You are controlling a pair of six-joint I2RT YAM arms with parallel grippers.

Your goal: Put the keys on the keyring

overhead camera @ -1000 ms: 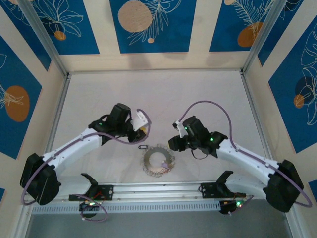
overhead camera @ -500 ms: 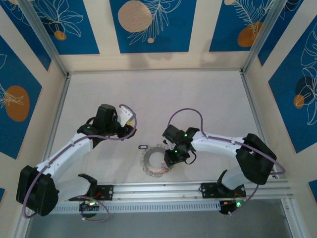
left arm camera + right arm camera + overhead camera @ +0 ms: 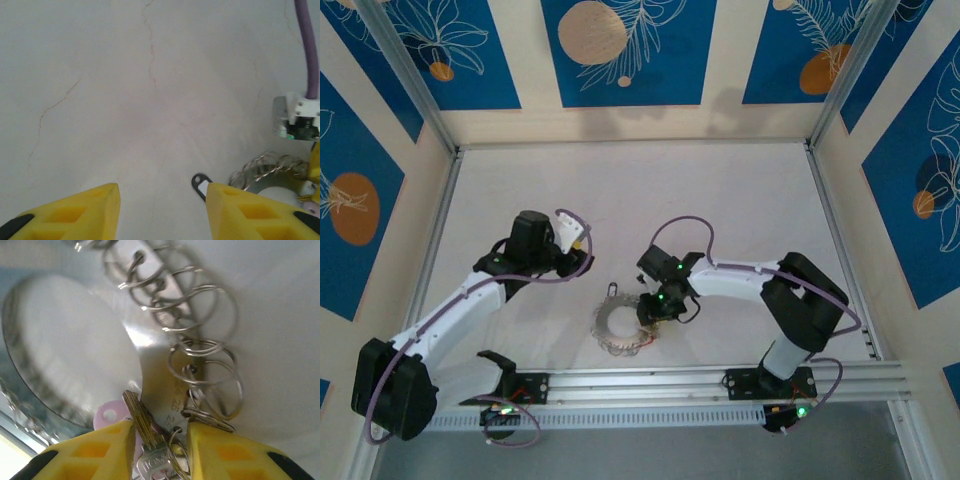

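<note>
Right tool [image 3: 160, 429] brackets a metal key [image 3: 142, 425], grip impossible to tell, blade laid on the keyring [image 3: 150, 365] just ahead, probably lining up a loop | lilac-headed key [image 3: 106, 416] just past one finger | oblong tag [image 3: 201, 184] lies on the counter [image 3: 125, 100] well below the left tool [image 3: 162, 189], which is spread, likely ready to fetch it.

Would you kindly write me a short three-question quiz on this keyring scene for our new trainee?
1. True or false: the left gripper is holding a key.
2. The right gripper is down at: A the keyring; B a bowl; C a drawer.
3. Fill in: the black-rimmed oblong tag lies on the ____, beside the keyring.
Key: 1 false, its jaws are open and empty; 2 A; 3 table.
</note>
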